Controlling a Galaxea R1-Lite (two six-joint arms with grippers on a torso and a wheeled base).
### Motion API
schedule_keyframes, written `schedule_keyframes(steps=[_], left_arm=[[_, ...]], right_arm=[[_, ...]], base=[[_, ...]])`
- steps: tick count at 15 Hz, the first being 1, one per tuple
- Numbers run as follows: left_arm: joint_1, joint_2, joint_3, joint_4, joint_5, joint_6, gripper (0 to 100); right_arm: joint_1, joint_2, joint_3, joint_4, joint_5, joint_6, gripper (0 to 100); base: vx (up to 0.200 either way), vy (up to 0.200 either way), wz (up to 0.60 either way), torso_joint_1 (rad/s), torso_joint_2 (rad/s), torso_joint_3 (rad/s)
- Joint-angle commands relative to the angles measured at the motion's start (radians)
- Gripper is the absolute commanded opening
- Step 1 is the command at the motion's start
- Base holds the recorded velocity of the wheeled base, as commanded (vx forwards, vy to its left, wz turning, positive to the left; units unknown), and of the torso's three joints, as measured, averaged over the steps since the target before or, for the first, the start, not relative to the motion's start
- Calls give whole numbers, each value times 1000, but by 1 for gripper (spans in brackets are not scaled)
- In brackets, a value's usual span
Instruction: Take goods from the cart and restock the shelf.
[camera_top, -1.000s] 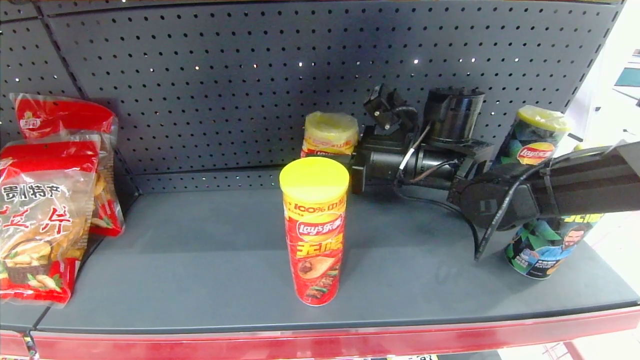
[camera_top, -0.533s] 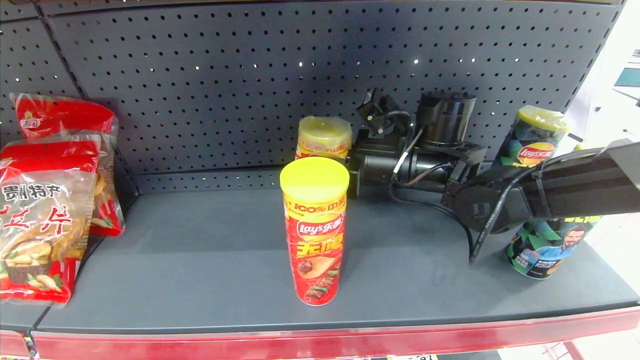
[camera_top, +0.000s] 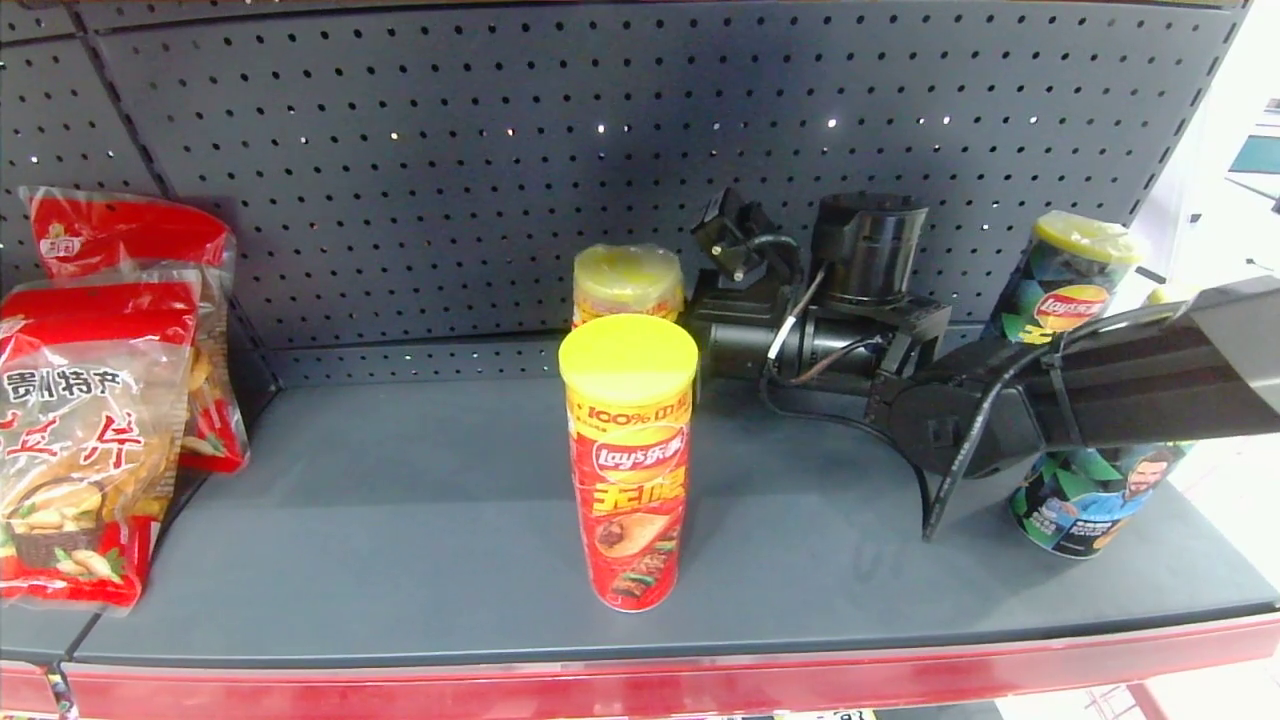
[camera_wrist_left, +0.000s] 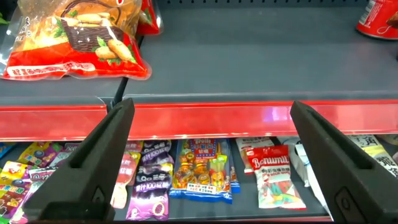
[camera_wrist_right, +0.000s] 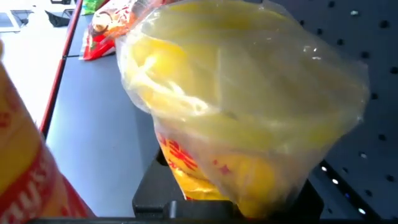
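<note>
A red chips can (camera_top: 628, 470) with a yellow lid stands upright near the middle of the grey shelf (camera_top: 400, 520). Just behind it my right gripper (camera_top: 680, 318) is shut on a second red can (camera_top: 627, 283), whose plastic-wrapped yellow lid (camera_wrist_right: 249, 93) looms close in the right wrist view; the standing can (camera_wrist_right: 25, 162) is beside it. The held can's lower part is hidden behind the front one. My left gripper (camera_wrist_left: 211, 162) hangs open in front of the shelf's red front edge (camera_wrist_left: 205, 118), with nothing between its fingers (camera_wrist_left: 99, 162).
Red snack bags (camera_top: 80, 400) are stacked at the shelf's left end. Two green cans (camera_top: 1070, 270) (camera_top: 1090, 495) stand at the right, partly behind my right arm. The pegboard (camera_top: 450, 150) closes the back. Small packets (camera_wrist_left: 199, 171) fill the lower shelf.
My right arm has carried the held can to the left and slightly down, so it now sits more directly behind the front can. The front can has not moved.
</note>
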Motion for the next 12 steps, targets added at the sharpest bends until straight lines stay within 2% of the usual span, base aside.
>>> schedule_keyframes(steps=[1, 4, 5, 12], left_arm=[[0, 1, 0, 0, 0, 0, 100], [0, 1, 0, 0, 0, 0, 100], [0, 1, 0, 0, 0, 0, 100], [0, 1, 0, 0, 0, 0, 100]], right_arm=[[8, 10, -3, 1, -2, 1, 0], [8, 10, 0, 1, -3, 1, 0], [8, 10, 1, 1, -3, 1, 100], [7, -24, 18, -1, -3, -1, 100]], base=[[0, 0, 0, 0, 0, 0], [0, 0, 0, 0, 0, 0], [0, 0, 0, 0, 0, 0], [0, 0, 0, 0, 0, 0]])
